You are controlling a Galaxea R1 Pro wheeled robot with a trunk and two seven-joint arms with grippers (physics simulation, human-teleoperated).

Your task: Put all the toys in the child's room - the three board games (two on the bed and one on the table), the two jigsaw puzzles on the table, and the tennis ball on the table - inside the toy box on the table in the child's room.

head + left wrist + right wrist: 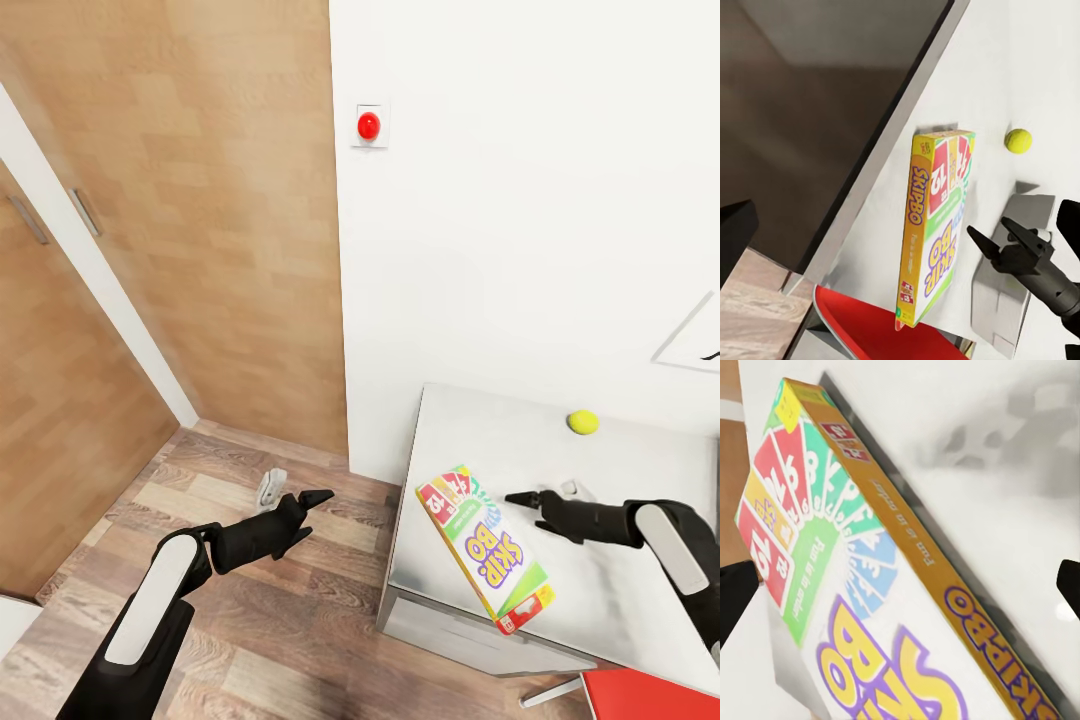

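Note:
One board game (485, 545), a yellow-green flat box with big purple-edged letters, lies on the pale grey table (620, 590), its lower end jutting past the table's front edge. In the left wrist view the board game (934, 232) shows at an angle. The tennis ball (583, 422) rests near the wall, also the tennis ball (1018, 140). My right gripper (522, 505) is open just beside the box's far end, with nothing held; its fingertips (733, 598) flank the cover (870, 585). My left gripper (318, 513) hangs open over the floor, left of the table. The toy box, jigsaw puzzles and bed are out of view.
A white wall with a red button (369, 126) stands behind the table. Wooden doors (200, 220) fill the left side. A small pale object (270, 488) lies on the wood floor near my left gripper. A red surface (640, 695) sits below the table's front corner.

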